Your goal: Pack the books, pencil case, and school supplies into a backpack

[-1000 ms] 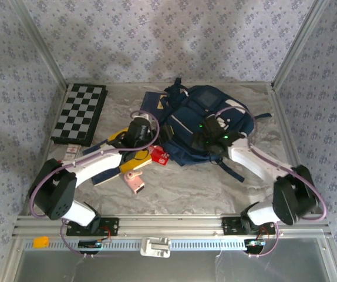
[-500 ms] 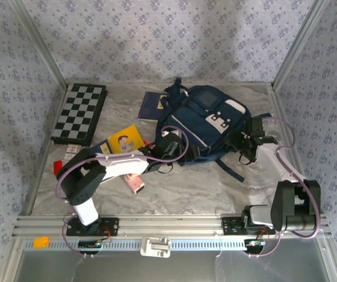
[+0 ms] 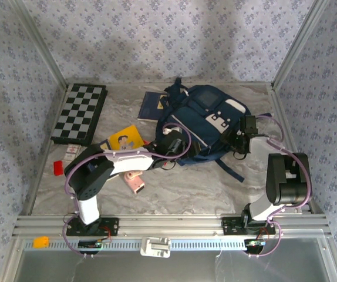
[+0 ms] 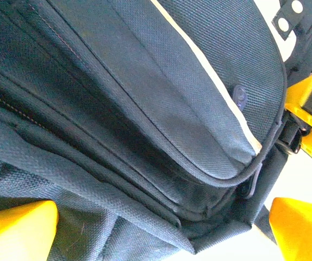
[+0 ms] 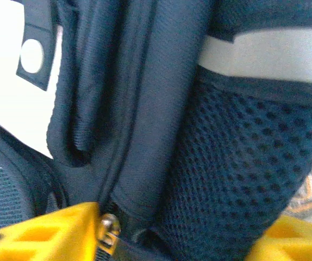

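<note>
Backpack lies flat, mid-worktop, towards the far side.

Left claw: at the backpack's near-left edge. Open wide; fingers stand either side of the navy fabric and gripping nothing.

Right claw: at the backpack's right side. Its fingers straddle a fold of fabric beside the mesh pocket. Zip pull sits just beside the left finger. Jaws partly apart; cannot tell whether they pinch the fabric.

Yellow book: on the worktop left of the backpack, near the left arm. Navy book: touching the backpack's far-left corner. Pink gadget: on the worktop, near side of the left arm.
</note>
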Robot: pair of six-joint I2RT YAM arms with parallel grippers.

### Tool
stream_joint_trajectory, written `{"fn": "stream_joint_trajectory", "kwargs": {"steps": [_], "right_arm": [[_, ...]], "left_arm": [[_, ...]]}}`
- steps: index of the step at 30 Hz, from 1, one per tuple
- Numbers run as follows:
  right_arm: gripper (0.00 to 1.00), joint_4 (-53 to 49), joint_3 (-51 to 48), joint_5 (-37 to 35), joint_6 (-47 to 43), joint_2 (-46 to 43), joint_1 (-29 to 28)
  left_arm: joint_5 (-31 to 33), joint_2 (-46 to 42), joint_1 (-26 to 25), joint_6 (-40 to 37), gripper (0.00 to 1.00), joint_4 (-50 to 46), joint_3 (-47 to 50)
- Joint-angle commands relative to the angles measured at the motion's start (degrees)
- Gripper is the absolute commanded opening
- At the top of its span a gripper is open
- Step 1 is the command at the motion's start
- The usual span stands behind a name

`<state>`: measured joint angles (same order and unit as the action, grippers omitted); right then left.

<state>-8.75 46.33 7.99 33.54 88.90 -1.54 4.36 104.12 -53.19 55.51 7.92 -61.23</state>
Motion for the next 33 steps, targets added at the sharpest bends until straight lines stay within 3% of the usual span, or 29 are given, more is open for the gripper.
{"fn": "stream_joint_trajectory", "kwargs": {"steps": [1, 4, 7, 17, 25, 29, 33], "right_arm": [[0.45, 4.1, 0.1, -0.2, 1.2, 0.1, -0.2], [0.18, 5.6, -0.9, 0.4, 2.0, -1.0, 0.0], [0.04, 4.4, -1.2, 0.6, 2.0, -2.7, 0.0], [0.0, 0.5, -9.0, -3.5, 14.8, -20.9, -5.0], [0.0, -2.0, -9.7, -8.8, 25.2, -28.8, -7.8], [0.0, -4.4, -8.0, -10.6, 27.6, -29.7, -8.7], [0.0, -5.8, -7.8, -10.8, 29.9, -31.3, -8.7]], "left_arm": [[1.3, 2.1, 2.4, -2.5, 1.0, 2.0, -2.6], [0.7, 2.9, 3.8, -3.9, 1.0, 2.3, -3.5], [-0.3, 4.0, 5.0, -5.6, 1.0, 3.0, -5.0], [-6.8, 9.0, 11.4, -14.3, 1.0, -1.0, -16.1], [-6.8, -2.8, 12.2, -21.7, 1.0, -8.2, -13.2], [-3.6, -9.8, 8.9, -22.7, 0.98, -13.0, -9.5], [-1.0, -13.4, 1.3, -20.3, 0.94, -11.9, -4.8]]}}
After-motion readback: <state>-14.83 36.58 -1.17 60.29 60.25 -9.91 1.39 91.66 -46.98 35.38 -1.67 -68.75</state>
